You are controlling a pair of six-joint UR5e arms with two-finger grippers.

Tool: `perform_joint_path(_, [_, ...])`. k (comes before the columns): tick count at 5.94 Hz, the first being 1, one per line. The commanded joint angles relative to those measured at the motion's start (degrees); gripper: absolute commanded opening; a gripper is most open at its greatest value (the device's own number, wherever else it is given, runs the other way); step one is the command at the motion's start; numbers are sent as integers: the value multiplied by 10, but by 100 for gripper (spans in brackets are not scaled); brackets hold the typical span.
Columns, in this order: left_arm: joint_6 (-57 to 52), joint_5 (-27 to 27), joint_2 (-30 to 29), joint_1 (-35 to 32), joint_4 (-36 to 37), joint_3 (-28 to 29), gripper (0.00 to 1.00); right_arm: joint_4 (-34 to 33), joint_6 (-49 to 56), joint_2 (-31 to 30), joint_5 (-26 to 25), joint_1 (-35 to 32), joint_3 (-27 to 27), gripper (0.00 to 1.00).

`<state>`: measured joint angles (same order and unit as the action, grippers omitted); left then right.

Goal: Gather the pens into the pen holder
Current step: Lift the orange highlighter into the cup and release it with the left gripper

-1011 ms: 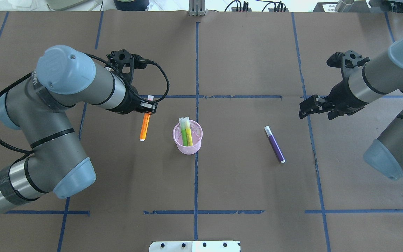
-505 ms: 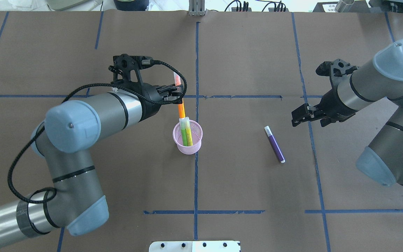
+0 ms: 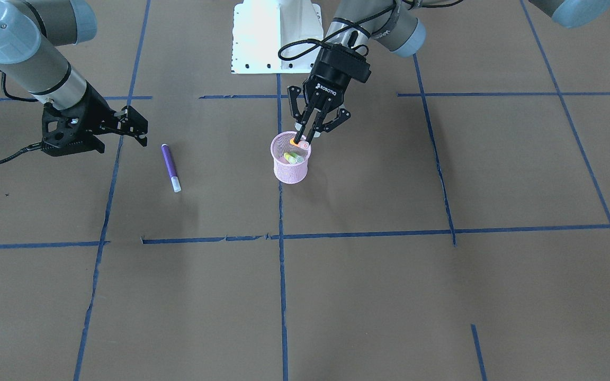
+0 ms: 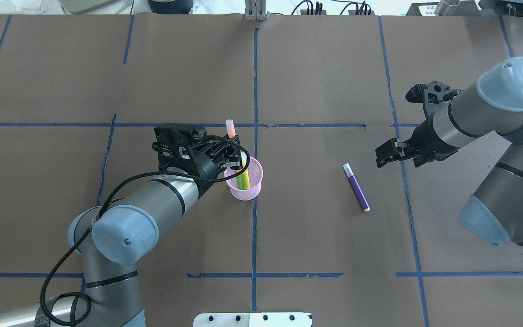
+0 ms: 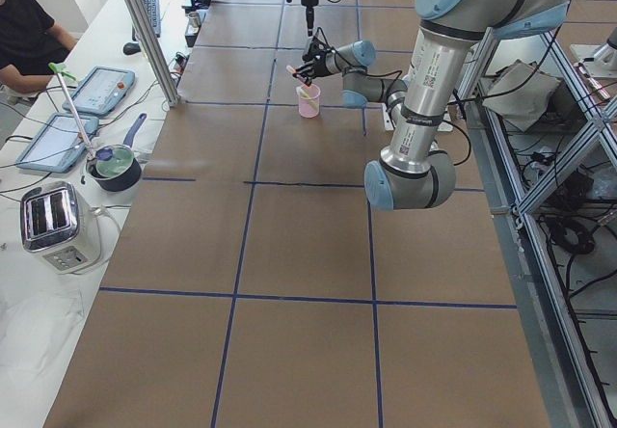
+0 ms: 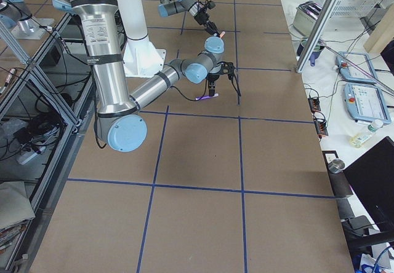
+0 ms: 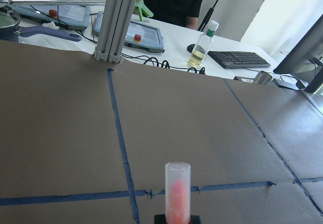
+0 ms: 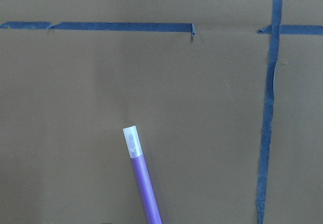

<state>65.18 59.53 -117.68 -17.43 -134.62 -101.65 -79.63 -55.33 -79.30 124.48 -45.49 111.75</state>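
Note:
The pink mesh pen holder (image 4: 249,190) stands upright at the table's middle, and also shows in the front view (image 3: 290,170). A green pen (image 4: 239,180) and a yellowish pen (image 4: 245,172) stand in it. My left gripper (image 4: 233,159) is right over the holder's rim, shut on the orange pen (image 4: 230,129). The pen is tilted, cap end up (image 7: 177,191), with its lower end at the holder's mouth (image 3: 298,143). The purple pen (image 4: 357,188) lies flat on the table to the right (image 8: 144,183). My right gripper (image 4: 387,154) is open and empty, hovering just beyond the purple pen's cap end (image 3: 135,126).
Blue tape lines (image 4: 254,91) divide the brown paper table cover. The white robot base plate (image 4: 252,319) sits at the near edge. Operators' desks with a toaster (image 5: 53,224) and tablets lie beyond the table's far side.
My left gripper has carried the orange pen from behind the holder to directly over it. My right gripper has drifted slightly left, toward the purple pen.

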Motion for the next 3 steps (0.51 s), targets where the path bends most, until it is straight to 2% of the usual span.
perform_joint_path(1, [0, -13, -3, 15, -48, 33, 37, 0, 0, 0, -1, 1, 1, 99])
perform_joint_path(2, [0, -9, -4, 14, -49, 25, 59, 0, 0, 0, -1, 1, 1, 99])
perform_joint_path(3, [-2, -5, -3, 14, -49, 13, 75, 0, -2, 2, -8, 14, -4, 99])
